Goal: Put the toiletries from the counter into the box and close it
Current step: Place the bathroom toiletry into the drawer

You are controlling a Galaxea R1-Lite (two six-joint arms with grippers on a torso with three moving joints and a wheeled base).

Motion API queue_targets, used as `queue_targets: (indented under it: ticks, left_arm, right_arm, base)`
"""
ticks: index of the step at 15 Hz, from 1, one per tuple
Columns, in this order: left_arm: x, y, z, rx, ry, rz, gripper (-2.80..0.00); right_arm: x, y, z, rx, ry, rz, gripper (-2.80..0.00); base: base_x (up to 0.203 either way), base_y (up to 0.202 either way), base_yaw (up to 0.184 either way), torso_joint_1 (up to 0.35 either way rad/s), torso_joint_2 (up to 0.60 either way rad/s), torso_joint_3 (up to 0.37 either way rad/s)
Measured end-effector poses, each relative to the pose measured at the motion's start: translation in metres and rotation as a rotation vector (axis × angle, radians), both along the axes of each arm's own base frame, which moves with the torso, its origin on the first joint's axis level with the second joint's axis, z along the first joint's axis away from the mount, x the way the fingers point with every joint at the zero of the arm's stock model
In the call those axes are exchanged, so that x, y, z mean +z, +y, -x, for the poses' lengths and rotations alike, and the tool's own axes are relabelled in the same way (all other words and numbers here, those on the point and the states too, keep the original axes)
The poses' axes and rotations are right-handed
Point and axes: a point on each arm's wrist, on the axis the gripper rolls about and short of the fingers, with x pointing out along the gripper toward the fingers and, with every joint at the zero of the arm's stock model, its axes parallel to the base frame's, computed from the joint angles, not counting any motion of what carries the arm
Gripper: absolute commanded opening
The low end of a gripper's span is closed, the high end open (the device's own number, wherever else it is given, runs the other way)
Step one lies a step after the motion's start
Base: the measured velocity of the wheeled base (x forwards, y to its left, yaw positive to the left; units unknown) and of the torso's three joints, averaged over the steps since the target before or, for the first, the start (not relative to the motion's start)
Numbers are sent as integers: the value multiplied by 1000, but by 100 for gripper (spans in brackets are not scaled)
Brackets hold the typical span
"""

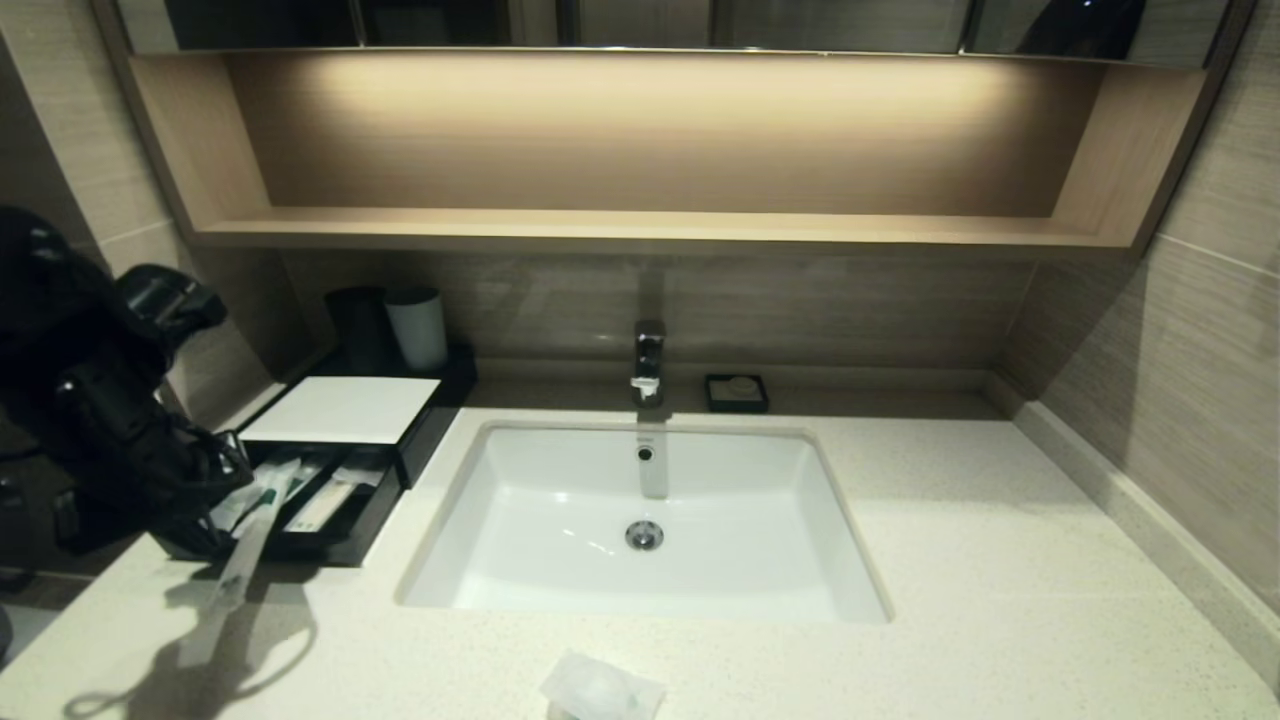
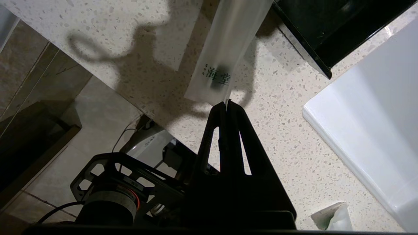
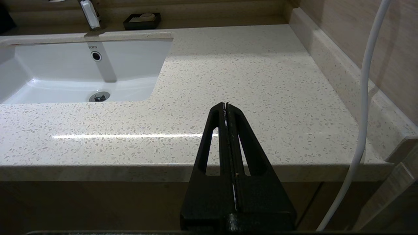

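The black box point(image 1: 345, 410) with a white top panel stands at the counter's point(image 1: 980, 560) back left. Its front drawer point(image 1: 330, 520) is pulled out, with slim clear sachets point(image 1: 315, 495) lying in it. My left gripper point(image 1: 242, 518) point(image 2: 227, 101) hovers by the drawer's front left corner, shut on one end of a long clear sachet point(image 1: 235, 570) point(image 2: 228, 45) printed with green characters. That sachet hangs down over the counter. A small crinkly clear packet point(image 1: 600, 690) point(image 2: 333, 218) lies at the counter's front edge. My right gripper point(image 3: 226, 103) is shut and empty over the counter's front right.
A white sunken basin point(image 1: 560, 500) with a chrome tap point(image 1: 648, 365) fills the middle. A small black square dish point(image 1: 737, 392) sits behind it. A black cup point(image 1: 360, 325) and a white cup point(image 1: 418, 328) stand behind the box. A wooden shelf point(image 1: 640, 228) runs above.
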Motion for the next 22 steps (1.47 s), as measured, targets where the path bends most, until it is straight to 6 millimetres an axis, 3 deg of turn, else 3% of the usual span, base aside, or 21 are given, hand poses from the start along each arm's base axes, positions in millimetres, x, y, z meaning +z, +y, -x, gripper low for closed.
queue_targets:
  ticks: [15,16,22]
  left_arm:
    - [-26,2,1,-13,96,114,-280]
    - [-26,3,0,-11,93,112,0]
    - [-29,9,-5,7,66,107,0]
  right_arm:
    - [0,0,0,0,0,0,-280]
    - [0,0,0,0,0,0,-280]
    - [0,0,0,0,0,0,-280]
  base:
    - [0,0,0,0,0,0]
    - [0,0,0,0,0,0]
    - [0,0,0,0,0,0]
